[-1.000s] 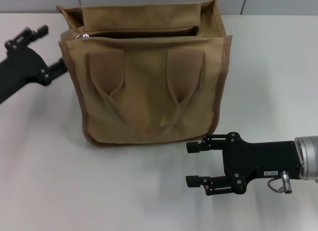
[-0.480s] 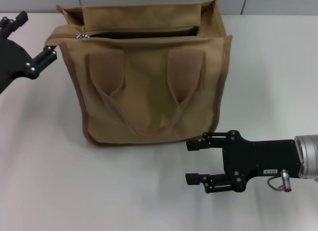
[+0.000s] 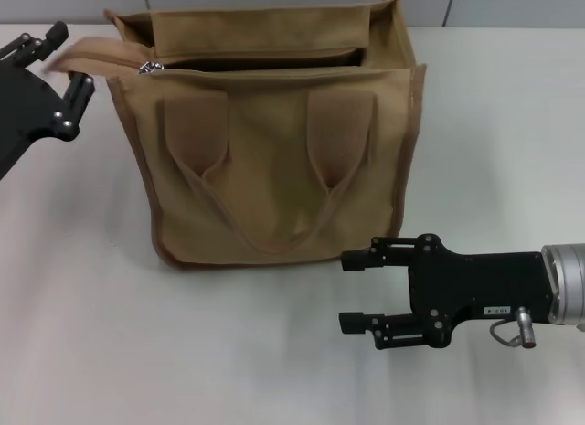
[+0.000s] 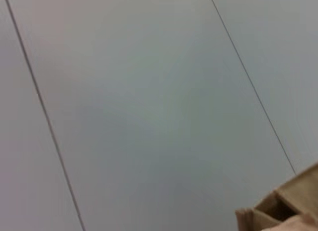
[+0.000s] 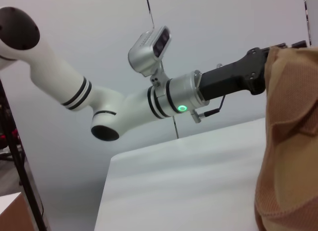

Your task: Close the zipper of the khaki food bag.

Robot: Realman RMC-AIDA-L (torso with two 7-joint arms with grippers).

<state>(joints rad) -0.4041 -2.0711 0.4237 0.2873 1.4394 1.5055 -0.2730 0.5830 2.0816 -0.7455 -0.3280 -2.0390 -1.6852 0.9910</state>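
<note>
Upper left, the left gripper (image 3: 66,55) closes around the khaki food bag (image 3: 274,169)'s corner flap; lower right, the right gripper (image 3: 352,291) hovers, fingers spread.

The left gripper (image 3: 62,58) has risen to the khaki food bag (image 3: 274,142)'s upper left corner, closing around its end tab.

The khaki food bag (image 3: 274,160) stands upright on the white worktop (image 3: 137,343). It is a boxy tan bag with darker brown edges. One looped handle hangs flat down its front side. The top of the bag is open, and a dark gap shows inside. The zipper (image 3: 256,69) runs along the top from side to side. Its small silver pull tab (image 3: 152,68) sits at the bag's left end. A tan strap sticks out from the bag's top left corner.
</note>
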